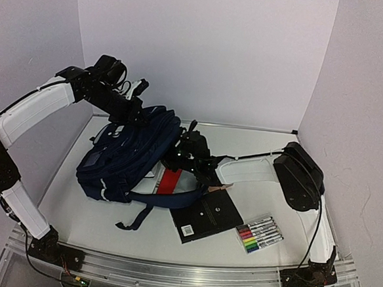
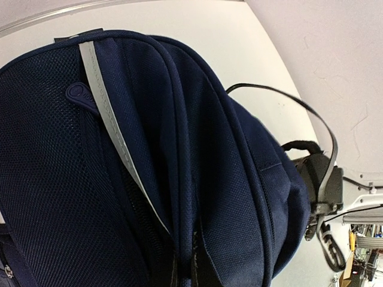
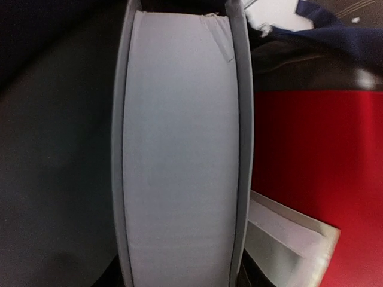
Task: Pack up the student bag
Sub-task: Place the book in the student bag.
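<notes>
The left arm (image 1: 39, 105) has long white shells with black joints between them, and a thin black cable (image 1: 25, 98) runs along its side. The right arm (image 1: 250, 168) looks the same, with a fat black joint (image 1: 299, 176) at three o'clock. The left base (image 1: 45, 243) at seven o'clock and the right base (image 1: 306, 277) at five o'clock are black, with little coloured wires (image 1: 70, 273) near them. The left gripper (image 1: 141, 116) and the right gripper (image 1: 180, 159) are black too.

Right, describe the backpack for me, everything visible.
The backpack is navy fabric, partly mesh, with a grey reflective stripe, zip seams and dark straps. It lies on the table at the left, its top raised where the left gripper appears to pinch it. One strap trails toward the near edge. The right gripper is at its right side, beside something red.
</notes>
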{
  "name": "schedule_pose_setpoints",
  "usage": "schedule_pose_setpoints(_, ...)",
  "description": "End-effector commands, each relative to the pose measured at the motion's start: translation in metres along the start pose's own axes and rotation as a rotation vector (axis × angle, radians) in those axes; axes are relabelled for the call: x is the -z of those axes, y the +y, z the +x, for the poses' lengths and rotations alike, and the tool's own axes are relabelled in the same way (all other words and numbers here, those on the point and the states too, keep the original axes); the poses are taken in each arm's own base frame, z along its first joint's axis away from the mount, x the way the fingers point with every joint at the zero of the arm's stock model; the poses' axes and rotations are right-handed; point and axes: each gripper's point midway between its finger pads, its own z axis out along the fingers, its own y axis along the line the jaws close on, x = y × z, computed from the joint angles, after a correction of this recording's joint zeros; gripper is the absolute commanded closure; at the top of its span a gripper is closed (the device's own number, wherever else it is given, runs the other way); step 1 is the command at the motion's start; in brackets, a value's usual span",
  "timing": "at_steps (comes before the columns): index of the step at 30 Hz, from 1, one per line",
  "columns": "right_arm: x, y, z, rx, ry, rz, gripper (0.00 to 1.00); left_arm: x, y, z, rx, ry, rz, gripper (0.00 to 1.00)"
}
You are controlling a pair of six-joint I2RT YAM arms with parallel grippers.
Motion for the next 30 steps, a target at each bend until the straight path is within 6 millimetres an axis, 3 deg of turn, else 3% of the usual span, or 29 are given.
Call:
schedule_pose_setpoints(1,-0.015,0.014,-0.002,0.052,-0.057,-0.045,0.48,0.028,-0.052,-0.043,-0.089,-0.182,0.212,1.0)
schedule_pose_setpoints(4,0.0,0.018,-0.007,0.086,-0.074,-0.029,0.32,0.032,-0.039,-0.046,-0.057,-0.205,0.17,1.0)
schedule_pose_setpoints(10,0.053,0.018,-0.025,0.201,-0.132,0.079,0.03,0.039,-0.028,-0.042,-0.023,-0.217,0.145,1.0)
schedule_pose_setpoints(18,0.135,-0.002,-0.047,0.277,-0.224,0.275,0.02,0.028,-0.011,-0.035,0.036,-0.208,0.132,1.0)
schedule_pose_setpoints(22,0.178,-0.001,-0.06,0.297,-0.282,0.323,0.02,0.018,-0.005,-0.039,0.055,-0.209,0.134,1.0)
schedule_pose_setpoints(28,0.225,0.012,-0.069,0.32,-0.324,0.316,0.02,-0.02,0.009,-0.049,0.093,-0.199,0.146,1.0)
schedule_pose_setpoints(30,0.233,0.02,-0.066,0.346,-0.317,0.3,0.02,-0.037,0.017,-0.049,0.111,-0.178,0.147,0.91)
